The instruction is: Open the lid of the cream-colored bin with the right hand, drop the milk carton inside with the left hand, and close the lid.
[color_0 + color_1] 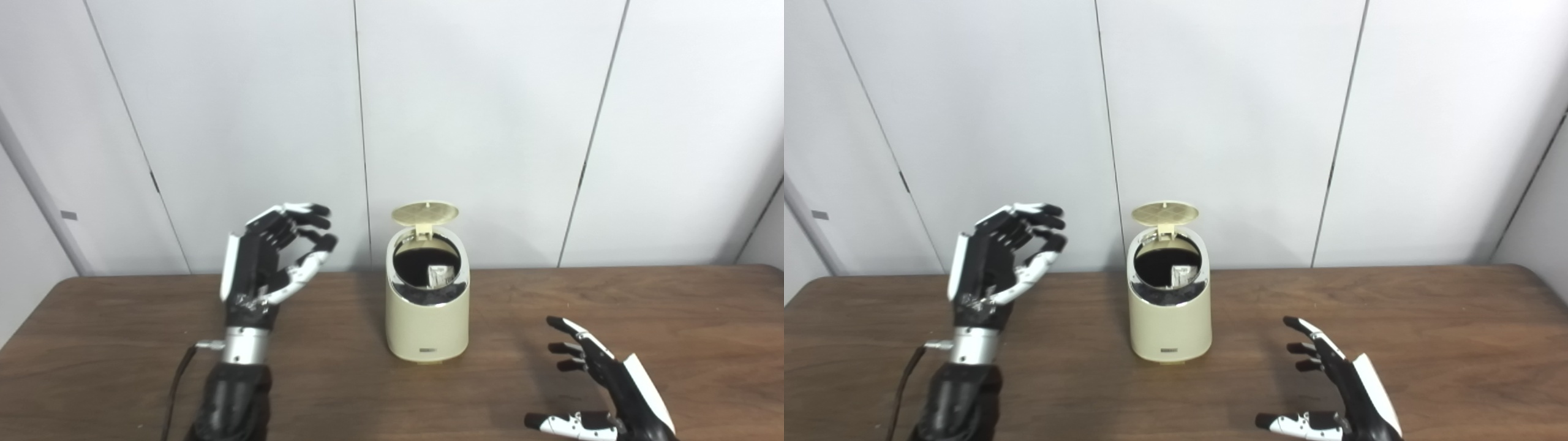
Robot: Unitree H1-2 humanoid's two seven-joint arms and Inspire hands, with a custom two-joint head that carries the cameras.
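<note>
The cream-colored bin (427, 312) stands on the wooden table (643, 318) at the centre. Its round lid (424, 213) is tipped up at the back, so the mouth is open. The milk carton (439, 275) lies inside the bin, its top showing in the dark opening. My left hand (269, 260) is raised left of the bin, fingers curled but apart, holding nothing. My right hand (597, 389) is low over the table, right of and nearer than the bin, open and empty.
A black cable (177, 383) runs along my left forearm near the table's front edge. White wall panels (478, 122) stand right behind the table.
</note>
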